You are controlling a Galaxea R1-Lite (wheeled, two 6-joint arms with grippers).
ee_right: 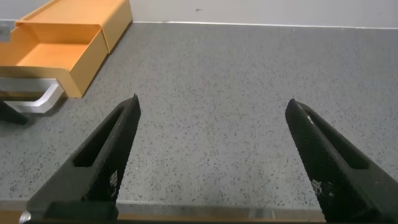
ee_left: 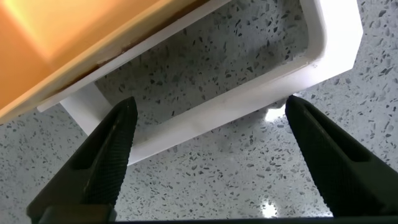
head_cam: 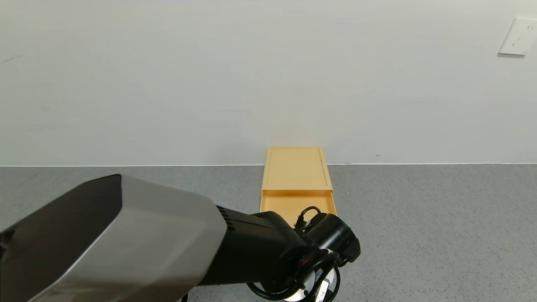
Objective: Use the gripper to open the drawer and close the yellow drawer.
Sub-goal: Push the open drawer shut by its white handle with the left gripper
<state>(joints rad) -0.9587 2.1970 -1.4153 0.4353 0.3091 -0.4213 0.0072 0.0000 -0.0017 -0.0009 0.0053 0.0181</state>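
Head view: one yellow drawer [head_cam: 298,202] is seen pulled partly out of its case [head_cam: 296,168], against the wall on the grey tabletop [head_cam: 419,218].
Axis: long side runs from wall toward robot; white handle [ee_left: 249,102] faces robot.
Left tool [ee_left: 208,158]: spread open, at the handle, not clamped.
Right tool [ee_right: 211,162]: spread open, over bare tabletop.

I can read no text, number or brand in any of my three views. The yellow drawer [head_cam: 297,201] and its case carry no label that I can see. The wall plate [head_cam: 518,37] has only small marks, too small to read. Near the left arm's cables a small white tag [head_cam: 323,290] shows dark print, but I cannot make it out.
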